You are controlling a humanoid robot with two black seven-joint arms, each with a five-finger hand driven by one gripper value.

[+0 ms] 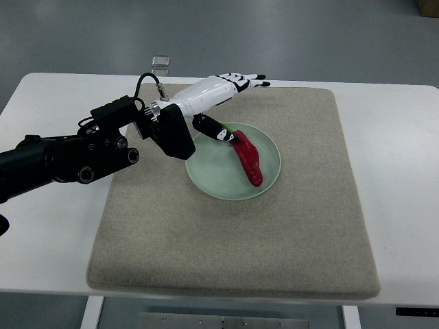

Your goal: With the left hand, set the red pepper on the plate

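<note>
Your red pepper [250,159] lies on the plate [206,179], stretched from the upper middle toward the lower right rim, its stem end pointing up toward the robot's thumb. It looks to rest wholly inside the rim, so by the look of things the placing itself is done.

Treat the pepper as a light thing, long and curved, with a glossy skin that will likely slip under hard fingertips. If it is a real one, it gives a little under pressure and bruises; if a plastic model, it is stiff and slicker yet. Should you need to take it up again, grip across the thicker upper part near the stem, not the thin tail, which would swing.

The left hand [223,89] hangs above the plate's far edge with its fingers [248,81] stretched out flat toward the right and holding nothing. The thumb [214,129] points down at the stem end; from this steep view you cannot be sure whether it touches the pepper or sits just beside it.

The plate is pale green and stands on a grey mat [233,253], which covers most of the white table [398,171]. The right arm does not show.
</note>
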